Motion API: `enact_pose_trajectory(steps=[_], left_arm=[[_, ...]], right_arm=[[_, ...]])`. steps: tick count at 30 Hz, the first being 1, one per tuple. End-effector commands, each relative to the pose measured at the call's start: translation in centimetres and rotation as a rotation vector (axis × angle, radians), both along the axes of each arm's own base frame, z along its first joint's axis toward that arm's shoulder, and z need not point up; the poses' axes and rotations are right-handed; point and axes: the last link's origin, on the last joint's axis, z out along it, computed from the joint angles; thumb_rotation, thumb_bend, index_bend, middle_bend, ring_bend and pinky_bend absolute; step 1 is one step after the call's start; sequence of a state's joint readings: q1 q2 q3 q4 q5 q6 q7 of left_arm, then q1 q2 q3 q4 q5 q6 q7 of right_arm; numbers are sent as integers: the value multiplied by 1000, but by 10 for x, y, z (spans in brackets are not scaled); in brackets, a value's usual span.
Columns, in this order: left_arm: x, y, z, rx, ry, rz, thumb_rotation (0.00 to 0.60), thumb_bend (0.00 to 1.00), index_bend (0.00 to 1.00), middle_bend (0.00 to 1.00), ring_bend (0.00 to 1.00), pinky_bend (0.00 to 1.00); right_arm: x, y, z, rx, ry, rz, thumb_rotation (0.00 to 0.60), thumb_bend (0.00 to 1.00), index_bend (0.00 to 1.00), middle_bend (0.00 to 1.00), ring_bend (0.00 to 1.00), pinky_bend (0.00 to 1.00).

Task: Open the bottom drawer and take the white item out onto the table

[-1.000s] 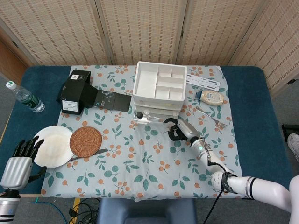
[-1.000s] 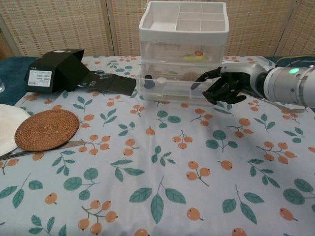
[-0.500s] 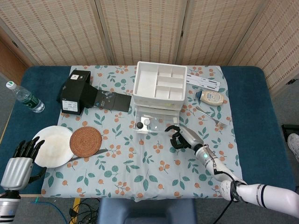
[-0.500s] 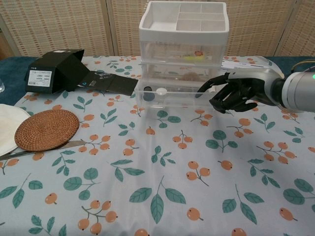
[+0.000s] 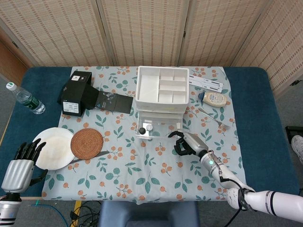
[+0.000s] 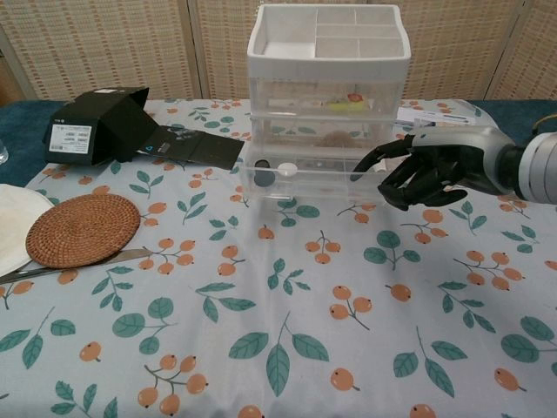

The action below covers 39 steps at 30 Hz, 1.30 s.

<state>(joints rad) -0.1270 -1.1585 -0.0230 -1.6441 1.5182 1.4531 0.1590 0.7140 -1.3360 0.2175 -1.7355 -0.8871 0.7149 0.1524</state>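
- The bottom drawer (image 6: 300, 178) now stands further out of the drawer unit (image 6: 326, 65) than one second ago; the right hand (image 6: 426, 172) has drawn back toward the robot with it.
- The right hand sits at the drawer's right front corner, fingers curled. Whether they grip the drawer front or only rest beside it cannot be told.
- The left hand (image 5: 21, 163) is at the near left table edge, fingers spread, holding nothing, position unchanged.
- Judgement: the opening step looks largely complete; removal of the white item is not yet started.
- The white item (image 6: 286, 170) lies inside the open drawer at its left end, just beside a small dark object (image 6: 265, 172).
- The clear drawer wall blurs the white item's outline; its exact shape is hard to make out.
- The upper drawers' contents are seen only through the plastic and cannot be identified.
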Motion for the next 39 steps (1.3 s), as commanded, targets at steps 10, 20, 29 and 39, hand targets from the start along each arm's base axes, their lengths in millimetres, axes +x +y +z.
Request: enact_pose_trajectory(steps=[10,20,29,39], left_arm=[[2,1,-1,-1,-1,-6,600,255,98,72,100,63],[3,-1,2,4,-3,-11,600,255,98,72,101,63],[1,-3,4,13,-9,-5,600,255,98,72,101,63],[-2,-5,5,18,-15,3,600,255,98,72,101,63]], right_arm=[[0,9,16,-31,-5,32,600,554,0,687,929,1000],[38,8,49,-88,56,255,600,510,0,651,899,1000],[73,-22,63,-98,335,528,600,357,95,650,886,1000],[92,-48,46,-158,534,689,600,296,128,633,824,1000]])
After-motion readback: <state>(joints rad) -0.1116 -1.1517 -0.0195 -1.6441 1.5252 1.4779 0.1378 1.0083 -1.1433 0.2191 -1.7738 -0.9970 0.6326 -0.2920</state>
